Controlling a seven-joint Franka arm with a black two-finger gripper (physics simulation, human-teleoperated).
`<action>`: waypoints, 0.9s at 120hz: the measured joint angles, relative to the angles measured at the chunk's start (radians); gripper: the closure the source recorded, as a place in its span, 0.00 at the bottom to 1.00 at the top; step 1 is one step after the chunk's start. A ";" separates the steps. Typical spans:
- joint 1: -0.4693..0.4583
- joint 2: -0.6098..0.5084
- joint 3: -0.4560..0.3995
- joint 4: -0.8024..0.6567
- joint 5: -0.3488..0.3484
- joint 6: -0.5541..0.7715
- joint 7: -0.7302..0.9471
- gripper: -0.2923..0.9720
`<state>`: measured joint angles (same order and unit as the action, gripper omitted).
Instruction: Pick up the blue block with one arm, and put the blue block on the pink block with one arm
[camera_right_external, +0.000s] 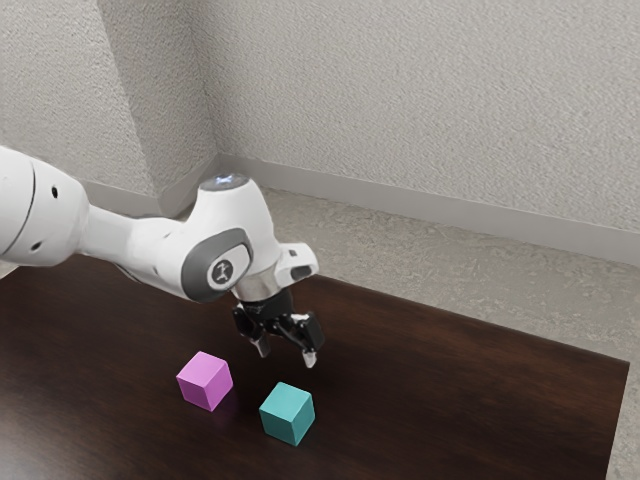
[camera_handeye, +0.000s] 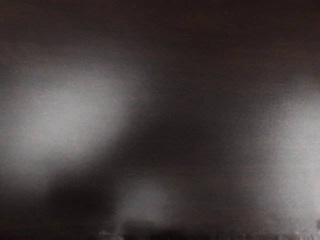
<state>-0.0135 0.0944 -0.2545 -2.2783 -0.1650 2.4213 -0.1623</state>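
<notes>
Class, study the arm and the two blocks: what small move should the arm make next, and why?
Probably bring the open gripper over and down around the blue block. It holds nothing and hangs close above that block, which rests on the table apart from the pink block, not yet lifted.

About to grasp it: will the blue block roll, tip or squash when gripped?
The blue block looks like a rigid cube resting flat, so it should not roll. Its smooth faces may slip if pinched off-centre. It sits apart from the pink block, so a slight nudge probably won't disturb that.
</notes>
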 joint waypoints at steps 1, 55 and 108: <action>-0.001 -0.005 0.000 -0.006 -0.002 0.002 0.001 0.24; -0.056 -0.035 0.001 -0.106 -0.143 0.043 0.040 0.24; -0.049 0.003 0.001 -0.120 -0.026 0.099 0.054 0.24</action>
<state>-0.0621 0.0971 -0.2531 -2.3987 -0.1910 2.5202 -0.1087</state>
